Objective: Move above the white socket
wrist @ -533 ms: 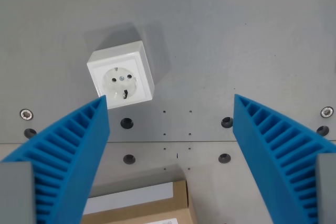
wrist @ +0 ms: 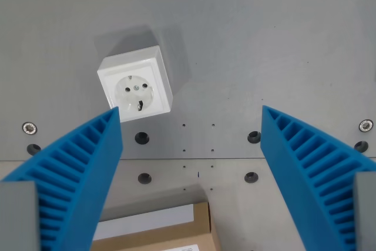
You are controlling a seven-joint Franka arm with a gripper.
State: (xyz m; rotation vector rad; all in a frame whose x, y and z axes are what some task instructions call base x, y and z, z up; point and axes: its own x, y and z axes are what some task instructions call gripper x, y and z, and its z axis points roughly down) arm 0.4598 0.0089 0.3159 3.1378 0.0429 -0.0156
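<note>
I see my gripper (wrist: pixel 191 116) with blue fingers (wrist: pixel 76 171) wide apart, holding nothing | white socket (wrist: pixel 135 88) sits on the grey table (wrist: pixel 264 39), just past the left finger's tip | cardboard box (wrist: pixel 158 230) below the socket

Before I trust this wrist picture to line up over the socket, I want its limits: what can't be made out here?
- Socket: its lower corner on the wrist view's left is covered by the left blue finger.
- Cardboard box: cut off by the bottom edge and partly behind that finger; its label is unreadable.
- Gripper: only the fingers show, the rest is out of frame.
- Height above the metal plate: one view can't settle it.
</note>
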